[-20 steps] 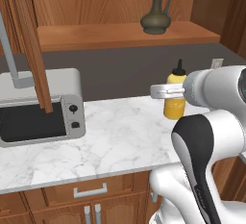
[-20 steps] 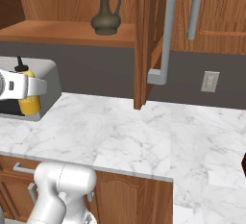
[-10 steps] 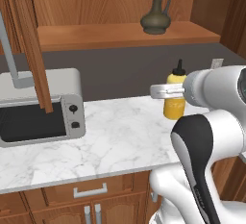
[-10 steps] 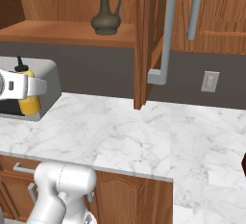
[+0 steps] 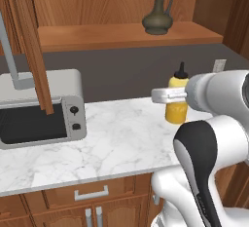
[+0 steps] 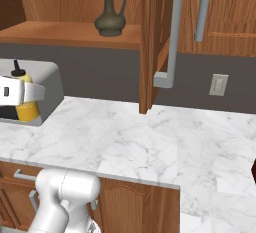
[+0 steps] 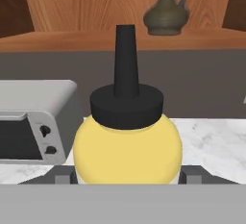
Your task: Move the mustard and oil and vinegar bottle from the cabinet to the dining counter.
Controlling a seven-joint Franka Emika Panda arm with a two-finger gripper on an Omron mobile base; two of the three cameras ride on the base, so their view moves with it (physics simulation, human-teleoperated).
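My gripper is shut on the mustard, a small yellow squeeze bottle with a dark nozzle, held upright above the marble worktop. In the hand view the mustard sits between the two fingertips. From the right the mustard and the gripper show at the left edge. The oil and vinegar bottle, a dark round flask, stands on the shelf of the open cabinet. The dining counter is out of view.
A grey toaster oven stands at the left on the marble worktop. Open cabinet doors with grey bar handles hang over the worktop. There is a wall socket on the dark backsplash.
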